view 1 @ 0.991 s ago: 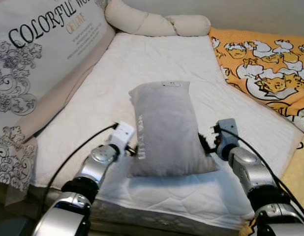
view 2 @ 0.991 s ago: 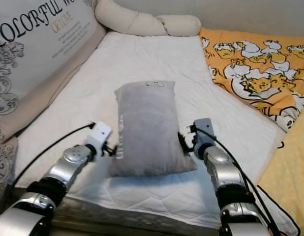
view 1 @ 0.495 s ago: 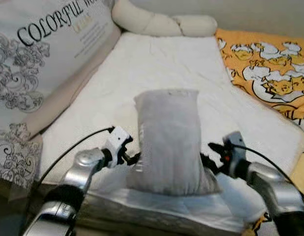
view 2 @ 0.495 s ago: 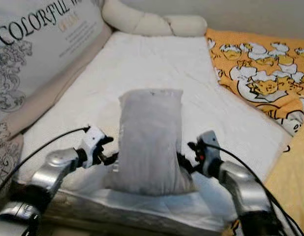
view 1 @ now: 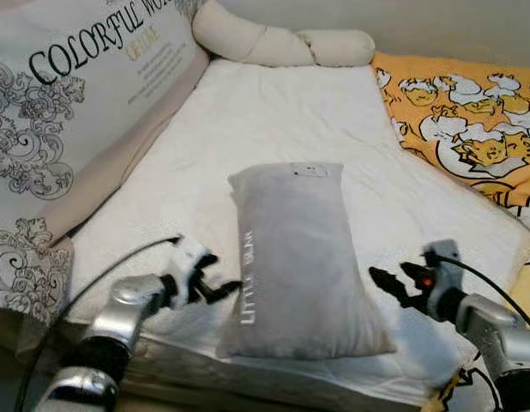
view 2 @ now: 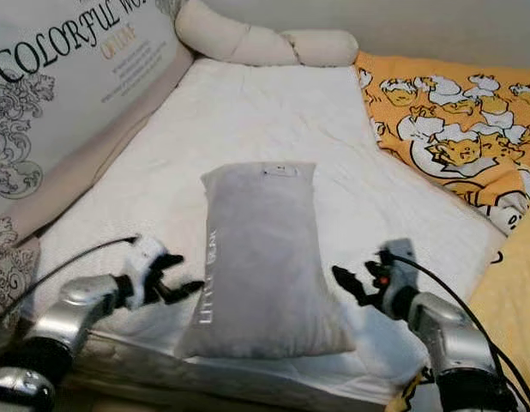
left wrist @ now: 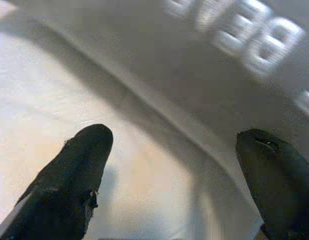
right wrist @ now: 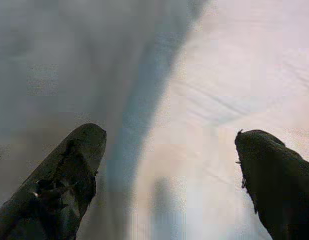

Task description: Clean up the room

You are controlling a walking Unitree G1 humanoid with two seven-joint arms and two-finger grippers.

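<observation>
With both sets of fingers spread wide and empty, your left gripper (view 1: 220, 287) and right gripper (view 1: 387, 281) flank the grey pillow (view 1: 295, 257), lying frame centre near the mattress (view 1: 282, 112) front edge. Nudge it and it could slide off.

- Left gripper (view 1: 215, 287), at about 8 o'clock low in the head view, fingers spread apart.
- Right gripper (view 1: 392, 281), at about 4 o'clock, fingers also spread, forearm angled inward.
</observation>
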